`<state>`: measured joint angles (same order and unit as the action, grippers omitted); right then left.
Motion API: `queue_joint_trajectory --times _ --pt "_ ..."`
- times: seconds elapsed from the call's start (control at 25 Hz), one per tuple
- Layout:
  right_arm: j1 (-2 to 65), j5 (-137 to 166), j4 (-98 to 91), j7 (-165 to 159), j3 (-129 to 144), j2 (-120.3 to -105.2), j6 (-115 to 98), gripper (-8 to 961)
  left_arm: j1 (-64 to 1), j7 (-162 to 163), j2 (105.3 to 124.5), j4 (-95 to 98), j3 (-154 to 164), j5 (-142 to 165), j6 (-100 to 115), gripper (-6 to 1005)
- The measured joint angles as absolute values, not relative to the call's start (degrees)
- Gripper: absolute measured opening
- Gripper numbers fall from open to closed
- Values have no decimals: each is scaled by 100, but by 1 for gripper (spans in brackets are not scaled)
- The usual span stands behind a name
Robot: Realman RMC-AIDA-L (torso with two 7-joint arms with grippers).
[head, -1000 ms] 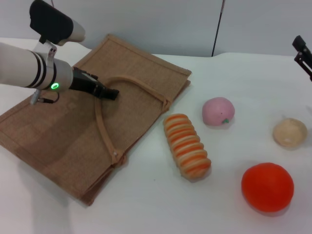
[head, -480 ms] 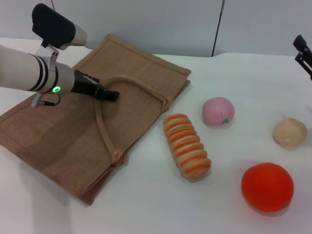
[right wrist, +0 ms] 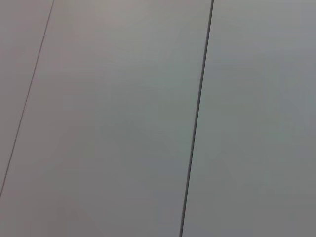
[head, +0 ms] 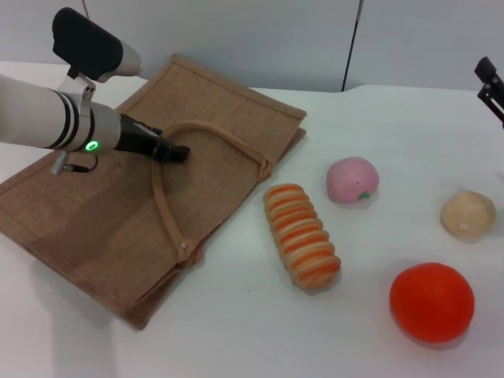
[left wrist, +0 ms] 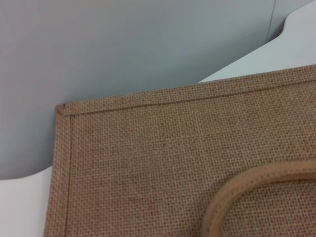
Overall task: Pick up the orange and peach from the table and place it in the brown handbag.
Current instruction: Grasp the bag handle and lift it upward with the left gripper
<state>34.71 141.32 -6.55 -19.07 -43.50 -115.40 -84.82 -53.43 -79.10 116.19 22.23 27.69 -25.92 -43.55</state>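
Note:
The brown handbag (head: pixel 94 220) lies flat on the left of the white table, its loop handle (head: pixel 168 211) resting on top. My left gripper (head: pixel 175 153) sits at the bend of that handle, its dark fingers closing on it. The left wrist view shows the handbag's weave (left wrist: pixel 163 158) and a curve of the handle (left wrist: pixel 247 187). The pink peach (head: pixel 352 179) rests right of the bag. The red-orange orange (head: pixel 431 302) sits at the front right. Only a dark piece of my right gripper (head: pixel 489 83) shows at the right edge, high above the fruit.
A striped orange-and-cream ridged item (head: pixel 302 235) lies between the bag and the peach. A small beige ball (head: pixel 468 213) sits behind the orange. A grey wall (right wrist: pixel 148 118) runs behind the table.
My left gripper has closed partway over the handle. The bag's far and near edges have shifted a little. The fruits have not moved.

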Motion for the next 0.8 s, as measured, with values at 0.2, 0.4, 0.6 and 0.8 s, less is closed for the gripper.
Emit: queue_joint_trajectory --times 0.2,0.4,0.6,0.8 --pt "3456 14132 -672 -1907 -4355 -11539 -8482 754 -5311 -7915 11624 2245 2731 -2625 -4350 604" --pt "3445 14133 -673 -1907 -4362 -11540 -8482 754 -5290 -7937 11628 2269 2711 -2655 -4345 545" --pt "3433 14133 -678 -1907 -4361 -11539 -8482 754 -5214 -8111 11621 2274 2709 -2937 -4402 480" --pt "3434 14132 -677 -1907 -4360 -11539 -8482 753 -5180 -8169 11615 2277 2707 -2983 -4414 272"
